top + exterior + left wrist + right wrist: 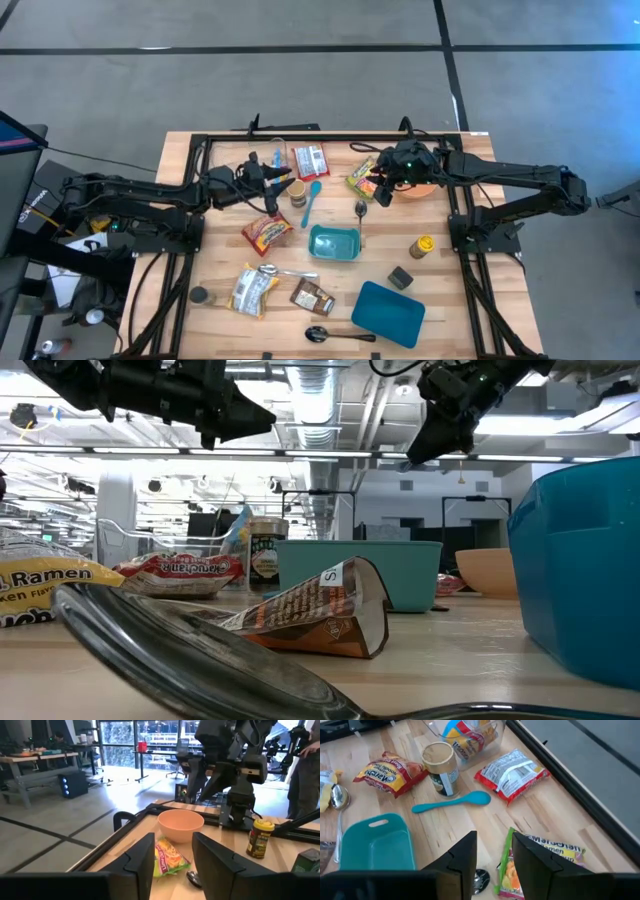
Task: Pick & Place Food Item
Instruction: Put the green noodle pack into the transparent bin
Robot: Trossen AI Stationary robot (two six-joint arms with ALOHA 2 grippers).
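Observation:
Food items lie flat on the wooden table: a lime-green ramen packet [362, 178] [520, 870], a red ramen packet [267, 232], a red-and-white packet [311, 160], a yellow-white packet [252, 290] and a brown packet [312, 297]. My left gripper [287, 184] [172, 845] is held level above the table beside a brown-lidded jar [298, 193]. It is open, with nothing between its fingers. My right gripper [380, 186] [495, 845] hangs high over the lime packet, slanting down, open and empty. The low view shows it well clear of the table [430, 440].
A teal tub [334, 243], a blue tray [388, 312], a peach bowl [420, 190] and a clear container [275, 155] stand about. A teal spoon [311, 203], metal spoons [361, 212], a yellow-lidded jar [423, 246] and a dark cube [401, 277] lie between them.

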